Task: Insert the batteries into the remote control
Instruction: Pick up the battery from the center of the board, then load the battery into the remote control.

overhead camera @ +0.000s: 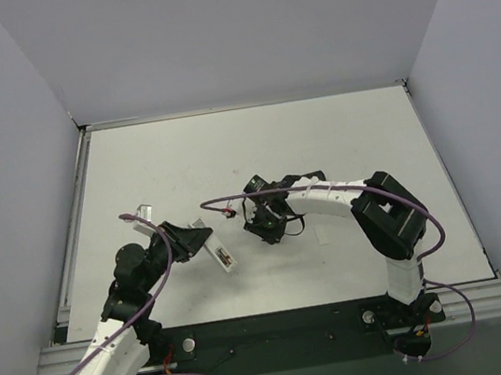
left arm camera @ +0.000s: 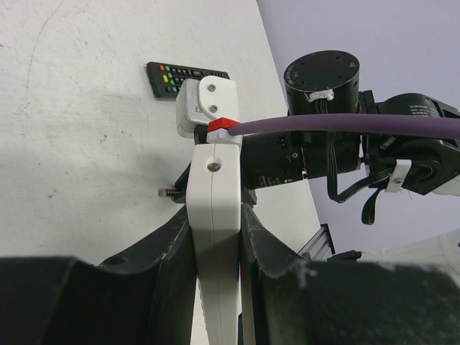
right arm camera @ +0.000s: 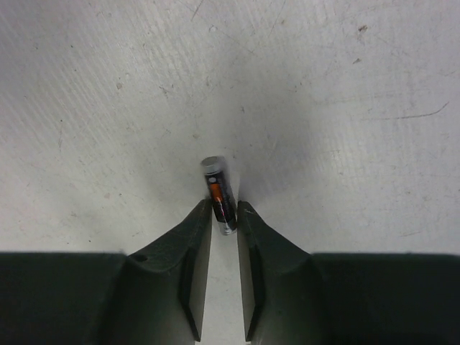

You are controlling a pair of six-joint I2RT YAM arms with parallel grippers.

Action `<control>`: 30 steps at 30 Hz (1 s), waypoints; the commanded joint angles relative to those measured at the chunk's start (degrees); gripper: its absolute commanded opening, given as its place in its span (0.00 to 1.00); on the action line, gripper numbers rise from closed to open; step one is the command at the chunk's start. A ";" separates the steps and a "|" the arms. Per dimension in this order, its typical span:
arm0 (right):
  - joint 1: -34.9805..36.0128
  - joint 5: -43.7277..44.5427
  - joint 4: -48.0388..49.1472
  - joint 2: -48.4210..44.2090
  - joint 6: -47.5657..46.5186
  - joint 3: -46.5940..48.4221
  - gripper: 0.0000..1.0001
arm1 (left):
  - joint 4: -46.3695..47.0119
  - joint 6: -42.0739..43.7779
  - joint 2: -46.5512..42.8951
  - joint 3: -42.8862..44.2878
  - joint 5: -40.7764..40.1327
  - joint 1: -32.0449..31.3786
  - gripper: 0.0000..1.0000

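My left gripper (overhead camera: 204,242) (left arm camera: 215,215) is shut on the white remote control (left arm camera: 214,237), holding it edge-on above the table; the remote sticks out of the jaws in the top view (overhead camera: 224,257). My right gripper (overhead camera: 267,232) (right arm camera: 224,208) is down at the table, its fingertips closed on the lower end of one battery (right arm camera: 217,183), a dark cylinder with an orange mark and a grey end. That battery's tip also shows in the left wrist view (left arm camera: 169,192), just left of the remote. The second battery shows in the remote's open compartment.
A long black remote (left arm camera: 180,77) lies flat on the white table beyond the right wrist. A small dark thing (overhead camera: 322,236), too small to identify, lies right of the right gripper. Grey walls enclose the table (overhead camera: 227,153); a metal rail (overhead camera: 280,320) runs along its near edge.
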 commanded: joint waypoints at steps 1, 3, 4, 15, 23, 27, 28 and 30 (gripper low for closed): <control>1.05 3.15 -4.48 -1.50 1.64 -2.99 0.13 | 3.49 -0.43 -0.38 -0.09 -0.95 -0.19 0.00; 0.96 3.15 -4.48 -2.38 1.99 -3.86 0.04 | 4.02 -1.22 -0.38 -0.71 -1.13 -0.19 0.00; 0.96 3.15 -4.48 -3.69 2.17 -4.04 0.01 | 4.89 -1.49 -0.29 -1.32 -1.13 -0.19 0.00; 4.38 0.60 -8.16 -17.58 19.28 0.78 0.00 | 16.58 -9.39 3.14 -8.44 -2.71 -0.19 0.00; 12.73 1.04 -14.58 -19.88 31.96 12.02 0.00 | 22.91 -10.36 3.84 -9.68 -2.71 -0.19 0.00; 15.90 3.94 -20.29 -16.64 35.74 16.94 0.00 | 26.86 -11.24 4.02 -10.12 -2.45 -0.19 0.00; 16.34 4.81 -21.09 -16.28 36.01 17.74 0.00 | 27.40 -11.42 3.93 -10.20 -2.44 -0.19 0.00; 17.13 6.49 -22.58 -15.14 37.06 18.72 0.00 | 28.01 -11.86 3.93 -10.12 -2.44 -0.19 0.00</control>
